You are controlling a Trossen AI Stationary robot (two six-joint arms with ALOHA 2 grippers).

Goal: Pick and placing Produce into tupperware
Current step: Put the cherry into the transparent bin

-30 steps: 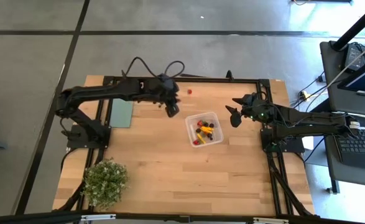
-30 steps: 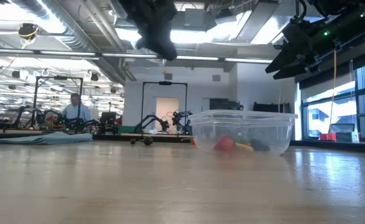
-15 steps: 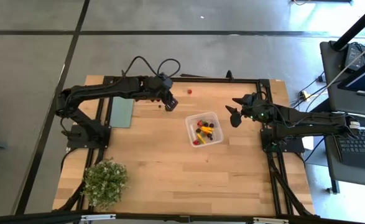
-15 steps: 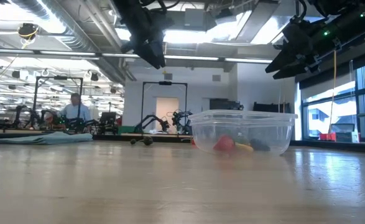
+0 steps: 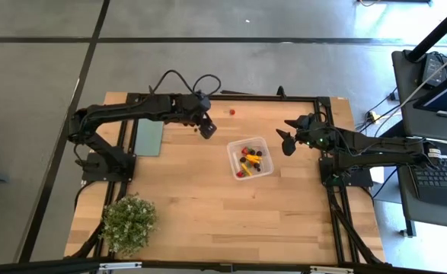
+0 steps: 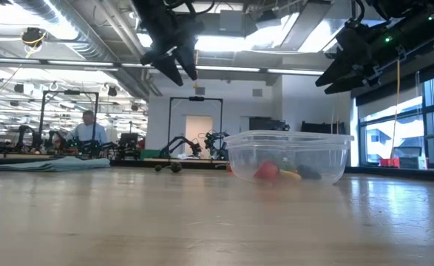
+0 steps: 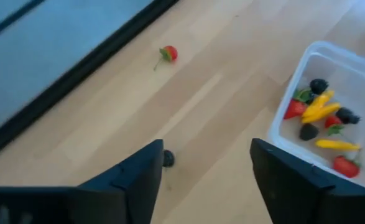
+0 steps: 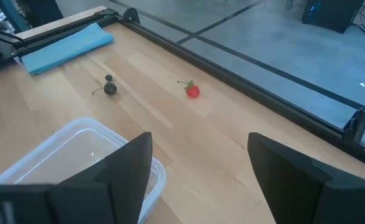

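Observation:
The clear tupperware [image 5: 250,157] stands on the table and holds several red, dark and orange-yellow produce pieces [image 7: 322,112]. It also shows in the low view [image 6: 289,157]. Three pieces lie loose on the wood beyond it: a red one [image 5: 231,111] [image 8: 192,91] and two dark ones [image 7: 168,159] [image 8: 110,88]. My left gripper [image 5: 206,129] [image 7: 207,168] hangs open and empty above the table, high over the dark pieces and to the left of the tupperware. My right gripper [image 5: 286,142] [image 8: 198,180] hangs open and empty to the right of the tupperware.
A flat teal-green rectangle [image 5: 148,138] lies at the table's left side and a bushy potted plant [image 5: 129,222] stands at the near left corner. Bare wood [image 5: 208,205] spreads in front of the tupperware. A person shows far off in the room [image 6: 89,131].
My left gripper has drawn away from the tupperware, toward the table's left and far edge, and now hangs over the loose dark pieces. The right arm and the produce have kept still.

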